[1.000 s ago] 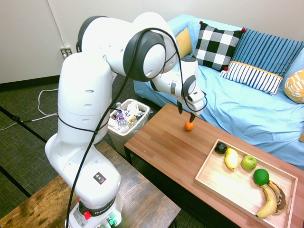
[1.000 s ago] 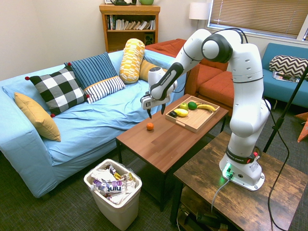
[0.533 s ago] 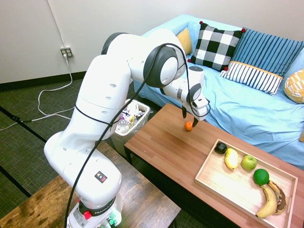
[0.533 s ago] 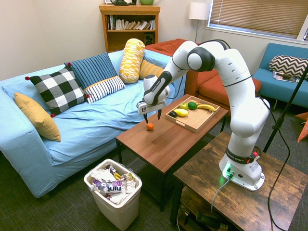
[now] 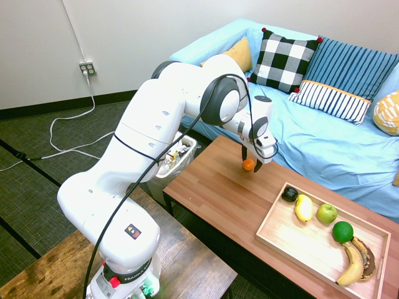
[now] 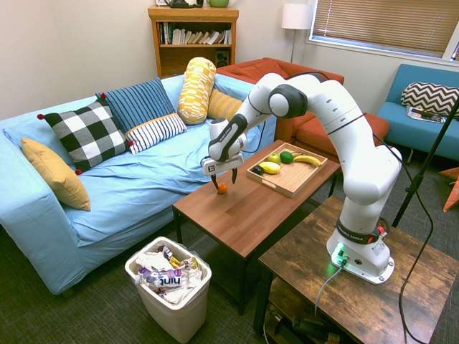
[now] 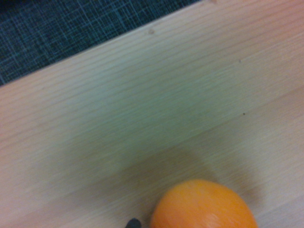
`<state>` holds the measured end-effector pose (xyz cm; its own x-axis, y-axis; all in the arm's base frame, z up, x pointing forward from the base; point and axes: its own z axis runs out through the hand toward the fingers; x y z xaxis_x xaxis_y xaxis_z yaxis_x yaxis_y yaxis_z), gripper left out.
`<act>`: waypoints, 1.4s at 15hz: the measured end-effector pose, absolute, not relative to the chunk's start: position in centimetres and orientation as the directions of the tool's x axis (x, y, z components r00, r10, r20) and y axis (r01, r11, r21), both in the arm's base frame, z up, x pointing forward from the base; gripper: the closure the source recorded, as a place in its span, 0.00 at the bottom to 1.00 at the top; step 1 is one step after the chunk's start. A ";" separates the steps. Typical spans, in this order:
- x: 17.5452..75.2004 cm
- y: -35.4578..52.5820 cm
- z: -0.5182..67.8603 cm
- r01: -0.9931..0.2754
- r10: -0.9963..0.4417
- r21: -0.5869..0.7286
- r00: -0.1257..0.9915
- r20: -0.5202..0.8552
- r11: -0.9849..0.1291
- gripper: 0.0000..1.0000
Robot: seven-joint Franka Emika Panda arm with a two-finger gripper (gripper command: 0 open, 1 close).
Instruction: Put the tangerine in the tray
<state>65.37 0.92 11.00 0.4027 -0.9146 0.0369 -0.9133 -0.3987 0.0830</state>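
Closing on the tangerine [image 5: 248,164] is the step that carries the risk. The fruit sits on the worktop [image 5: 218,193] near the edge that faces the sofa [image 5: 324,137], well apart from the tray [image 5: 274,240] at the other end. The claw [image 5: 250,163] is lowered around it with the fingers spread, one on each side, and no contact can be confirmed from either exterior view.

Likely faults, as judgements:
- One finger touches first. Cause: claw off centre. Result: the fruit rolls, possibly over the nearby edge onto the floor.
- Fingers close above the widest part. Result: the fruit squeezes out downward or slips during the lift.
- Release in the tray lands against the fruit already there: a lemon [image 5: 303,207], a green apple [image 5: 326,213], a lime [image 5: 342,232] and bananas [image 5: 353,265]. The bare tray floor nearer the arm is the safer target.

Orientation: the tangerine is close to round, so no long axis or facing direction can be told. The wrist view [image 7: 204,206] shows only smooth orange skin, no stem.
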 end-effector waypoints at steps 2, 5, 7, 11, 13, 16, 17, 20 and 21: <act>65.7 0.6 10.2 -0.915 -0.916 0.087 0.399 0.035 -0.395 1.00; 66.2 0.8 10.0 -0.913 -0.916 0.094 0.400 0.027 -0.396 1.00; 66.1 1.0 9.8 -0.912 -0.915 0.100 0.402 0.022 -0.398 1.00; 66.2 1.3 9.8 -0.909 -0.914 0.105 0.406 0.015 -0.402 1.00; 66.3 1.3 9.9 -0.909 -0.913 0.109 0.407 0.012 -0.403 1.00; 66.4 1.3 10.1 -0.906 -0.911 0.112 0.412 0.004 -0.409 1.00; 66.5 1.1 10.3 -0.907 -0.912 0.108 0.410 0.004 -0.407 1.00; 67.3 -0.7 13.8 -0.907 -0.910 0.083 0.415 -0.002 -0.414 1.00; 67.6 -2.1 15.9 -0.910 -0.911 0.066 0.411 0.006 -0.410 1.00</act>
<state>67.56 -2.12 15.92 0.4114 -0.9114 0.0065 -0.9097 -0.4101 0.0659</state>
